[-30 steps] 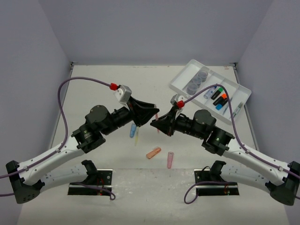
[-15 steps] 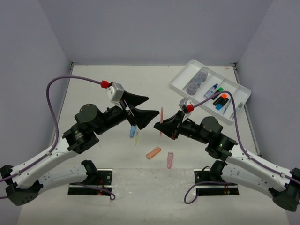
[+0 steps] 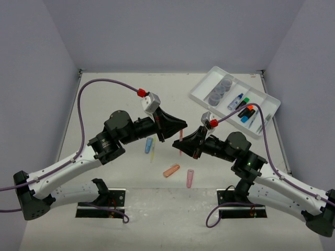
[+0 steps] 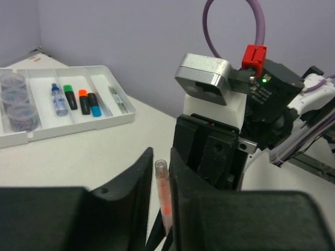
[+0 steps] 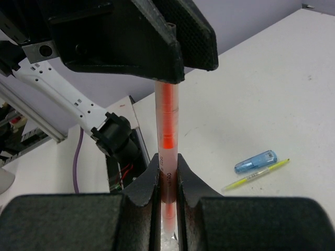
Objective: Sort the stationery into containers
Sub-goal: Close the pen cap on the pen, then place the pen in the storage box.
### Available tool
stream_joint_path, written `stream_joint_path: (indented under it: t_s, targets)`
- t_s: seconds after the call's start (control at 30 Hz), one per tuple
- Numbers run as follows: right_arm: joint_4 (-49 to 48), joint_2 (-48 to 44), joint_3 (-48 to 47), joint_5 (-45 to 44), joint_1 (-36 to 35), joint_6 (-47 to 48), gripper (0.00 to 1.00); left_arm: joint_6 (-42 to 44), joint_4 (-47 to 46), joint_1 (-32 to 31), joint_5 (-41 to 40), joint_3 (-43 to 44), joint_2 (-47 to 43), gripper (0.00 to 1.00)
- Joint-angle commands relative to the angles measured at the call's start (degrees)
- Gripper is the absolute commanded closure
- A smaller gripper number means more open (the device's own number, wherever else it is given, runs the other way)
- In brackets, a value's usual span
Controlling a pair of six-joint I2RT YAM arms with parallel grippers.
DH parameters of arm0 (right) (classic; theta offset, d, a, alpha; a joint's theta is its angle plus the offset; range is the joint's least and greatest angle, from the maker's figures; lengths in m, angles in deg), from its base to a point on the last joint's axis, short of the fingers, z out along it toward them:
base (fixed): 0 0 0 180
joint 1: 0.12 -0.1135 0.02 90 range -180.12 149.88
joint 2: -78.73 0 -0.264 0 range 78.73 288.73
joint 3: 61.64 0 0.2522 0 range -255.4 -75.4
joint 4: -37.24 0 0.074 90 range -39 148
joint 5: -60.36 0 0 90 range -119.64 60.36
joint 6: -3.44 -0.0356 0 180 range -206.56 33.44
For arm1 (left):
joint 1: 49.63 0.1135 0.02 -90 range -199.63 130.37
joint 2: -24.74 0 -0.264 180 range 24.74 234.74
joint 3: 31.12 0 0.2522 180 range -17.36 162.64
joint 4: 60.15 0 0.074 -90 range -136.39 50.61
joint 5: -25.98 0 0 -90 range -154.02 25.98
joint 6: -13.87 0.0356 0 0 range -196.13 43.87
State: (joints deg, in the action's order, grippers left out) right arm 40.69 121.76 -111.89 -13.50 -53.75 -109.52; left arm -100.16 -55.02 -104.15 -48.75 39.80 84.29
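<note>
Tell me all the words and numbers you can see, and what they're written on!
Orange pen: a tiny line of dark print just above the right gripper, too blurred to read.
Highlighters and the small blue and white bottle in the white tray: any labels are too small to read.
Nothing else shows writing I can read.

We see a clear plastic pen (image 5: 167, 130), smooth and shiny; the right gripper (image 5: 167, 159) has dull black fingers (image 5: 141, 193), a bit rough; the white plastic tray (image 4: 104, 121) shines.
</note>
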Motion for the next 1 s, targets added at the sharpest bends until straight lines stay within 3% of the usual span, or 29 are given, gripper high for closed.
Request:
stream_joint_path:
  t_s: [0.0, 0.37, 0.53, 0.6, 0.67, 0.77, 0.83, 0.97]
  targets:
    - [0.4, -1.7, -1.2, -1.4, -0.3, 0.7, 1.0, -0.7, -4.5, 0.0, 5.0, 0.3, -0.3, 1.0]
    - [7.0, -3.5, -9.2, -11.6, -0.3, 1.5, 1.0, -2.8, -5.1, -0.1, 7.1, -5.0, -0.4, 1.0]
    - [10.1, -0.4, -13.3, -15.1, -0.3, 2.4, 1.0, -2.3, -2.3, -0.1, 3.6, -5.6, -0.1, 0.99]
    - [10.1, 1.0, -12.7, -15.8, -0.1, 2.4, 1.0, -2.3, 1.6, -0.1, -3.4, -4.4, -0.4, 0.58]
    - [10.1, 2.2, -10.7, -16.2, -0.1, 2.0, 1.0, -2.3, 4.6, -0.1, -9.9, -1.0, -0.4, 0.39]
    - [10.1, 3.3, -6.9, -19.5, 0.3, 0.8, 1.0, -3.0, 14.9, -0.1, -29.2, 7.1, 0.0, 0.03]
    - [12.2, 2.7, -4.7, -22.5, 1.1, -0.5, 1.0, -4.5, 21.0, -0.1, -39.1, 11.7, -0.4, 0.0]
    - [19.1, 1.0, -2.8, -26.1, 8.3, -4.5, 1.0, -6.9, 32.8, -0.1, -51.5, 14.4, -3.3, 0.0]
